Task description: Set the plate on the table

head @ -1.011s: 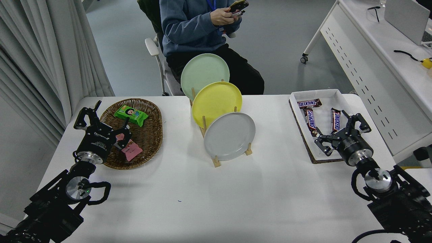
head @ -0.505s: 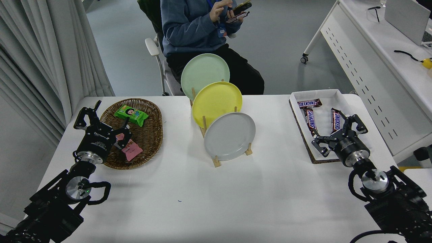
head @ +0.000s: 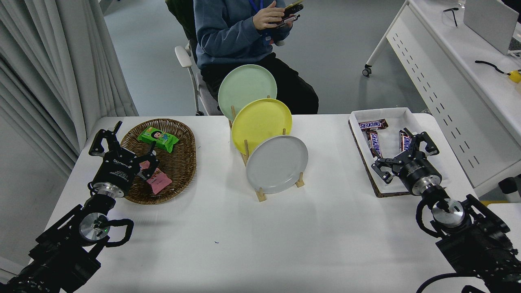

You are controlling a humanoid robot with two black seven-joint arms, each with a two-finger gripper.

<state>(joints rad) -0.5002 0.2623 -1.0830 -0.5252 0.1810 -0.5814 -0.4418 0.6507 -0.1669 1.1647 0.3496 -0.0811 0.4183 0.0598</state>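
Left gripper (head: 129,142) sat parked at eight o'clock, jaws spread, empty. Right gripper (head: 403,149), jaws wide and empty, hovered over the white tray (head: 382,115) of Snickers bars (head: 373,124). The plate (head: 276,164) stood on edge in the wooden rack (head: 260,194) mid-counter (head: 260,236), face toward six o'clock.

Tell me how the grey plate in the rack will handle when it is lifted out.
The grey plate looks rigid, so it should not flex. Its smooth surface may be slippery. It stands on edge in the wooden rack, so it could roll or tip once freed.
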